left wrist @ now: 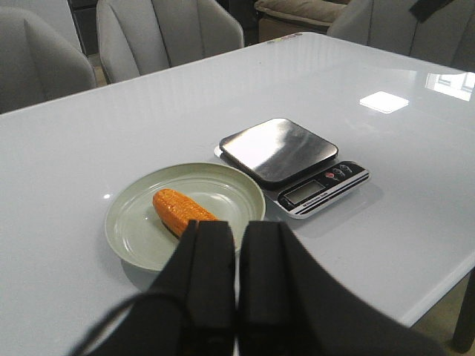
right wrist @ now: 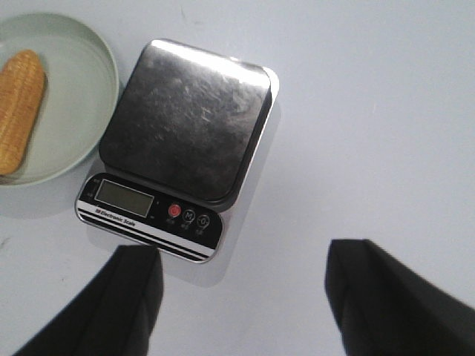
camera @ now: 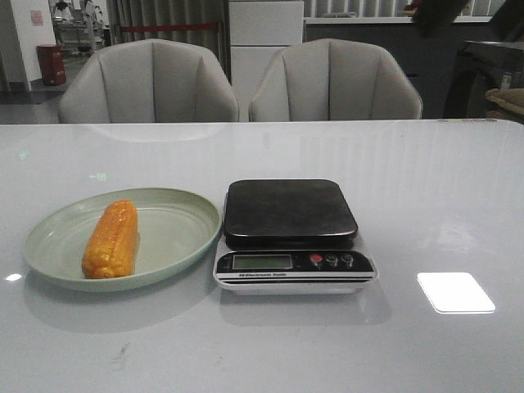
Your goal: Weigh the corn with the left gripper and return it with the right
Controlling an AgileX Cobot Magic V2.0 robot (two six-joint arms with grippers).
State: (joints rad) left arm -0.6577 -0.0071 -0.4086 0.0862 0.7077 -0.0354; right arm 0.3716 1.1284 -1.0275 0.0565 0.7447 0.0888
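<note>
The orange-yellow corn (camera: 111,239) lies in the pale green plate (camera: 176,233) at the left of the table; it also shows in the left wrist view (left wrist: 180,211) and the right wrist view (right wrist: 18,110). A kitchen scale (camera: 291,214) with a dark empty platform stands just right of the plate. My left gripper (left wrist: 237,230) is shut and empty, held high above the table short of the plate (left wrist: 133,230). My right gripper (right wrist: 241,256) is wide open and empty, above the table near the scale's (right wrist: 185,122) display end. Only my right gripper shows in the front view.
Two grey chairs (camera: 147,82) stand behind the table's far edge. A bright light reflection (camera: 455,291) lies on the glossy white tabletop right of the scale. The table's near right edge shows in the left wrist view (left wrist: 445,282).
</note>
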